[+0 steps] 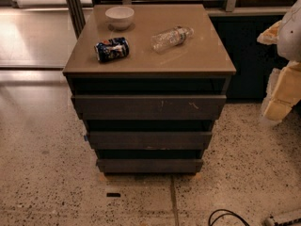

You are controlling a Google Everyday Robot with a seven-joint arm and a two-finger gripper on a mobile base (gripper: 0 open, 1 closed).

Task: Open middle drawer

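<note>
The middle drawer [149, 140] is the dark grey-brown flat front between a taller front with pale scratch marks [148, 107] above and the shortest front [149, 165] below. It sits pushed in and its inside is hidden. My gripper [281, 92] is the pale yellow and white assembly at the right edge of the camera view. It hangs to the right of the cabinet, about level with the top front, and touches none of the drawers.
On the cabinet top [202, 60] are a white bowl [119, 17], a blue can on its side [112, 49] and a clear plastic bottle lying down [171, 37]. A black cable [225, 216] lies on the speckled floor at the lower right.
</note>
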